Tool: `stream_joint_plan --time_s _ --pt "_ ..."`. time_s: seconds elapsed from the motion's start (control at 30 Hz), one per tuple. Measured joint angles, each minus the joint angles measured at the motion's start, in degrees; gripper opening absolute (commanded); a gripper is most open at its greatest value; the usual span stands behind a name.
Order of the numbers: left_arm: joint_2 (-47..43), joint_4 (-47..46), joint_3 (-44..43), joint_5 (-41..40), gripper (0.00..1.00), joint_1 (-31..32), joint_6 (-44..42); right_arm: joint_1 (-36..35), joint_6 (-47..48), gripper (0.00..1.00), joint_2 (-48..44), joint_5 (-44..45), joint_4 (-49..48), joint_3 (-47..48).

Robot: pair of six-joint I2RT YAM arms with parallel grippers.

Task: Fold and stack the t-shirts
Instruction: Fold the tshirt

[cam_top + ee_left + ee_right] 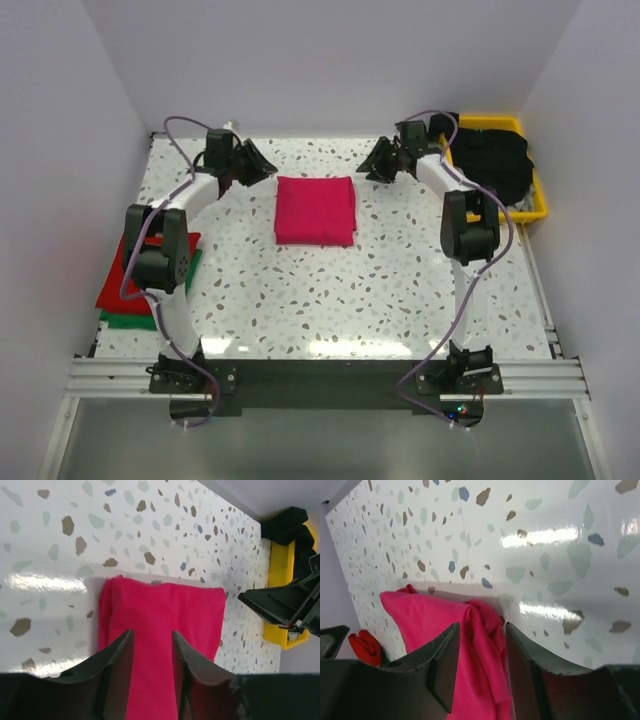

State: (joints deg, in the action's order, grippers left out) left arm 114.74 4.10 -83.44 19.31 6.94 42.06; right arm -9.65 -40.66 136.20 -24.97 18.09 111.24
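A magenta-pink t-shirt [315, 210] lies folded into a square in the middle of the table. My left gripper [268, 167] hovers just off its far left corner and my right gripper [365, 167] just off its far right corner. In the left wrist view the left gripper [152, 632] is open, with the flat pink cloth [160, 615] showing below the gap. In the right wrist view the right gripper [481, 626] is open over a bunched pink fold [485, 620]. A red t-shirt [125, 275] lies on a green one [130, 320] at the table's left edge. Black t-shirts [495, 160] fill the tray.
The yellow plastic tray [540, 210] stands at the back right corner, partly off the table's side. White walls close in the back and both sides. The arm bases are bolted to a rail [320, 375] along the near edge.
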Motion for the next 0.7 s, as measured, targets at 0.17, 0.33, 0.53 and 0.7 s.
stream_joint_plan --time_s 0.17,0.33,0.53,0.7 --pt "-6.7 -0.3 5.3 -3.9 0.11 6.0 1.2 -3.6 5.1 0.45 -7.8 6.6 2.5 -3.5" --pt "-7.1 0.1 8.0 -5.4 0.00 13.2 1.9 -9.6 9.4 0.45 -9.2 13.1 5.0 -2.5" --pt "-6.2 -0.5 11.1 -5.5 0.00 15.5 2.6 -12.8 12.7 0.45 -5.1 18.5 9.7 1.1" --pt "-4.5 -0.8 14.6 -5.7 0.00 15.7 3.4 -12.0 14.1 0.45 -2.1 21.4 11.8 1.7"
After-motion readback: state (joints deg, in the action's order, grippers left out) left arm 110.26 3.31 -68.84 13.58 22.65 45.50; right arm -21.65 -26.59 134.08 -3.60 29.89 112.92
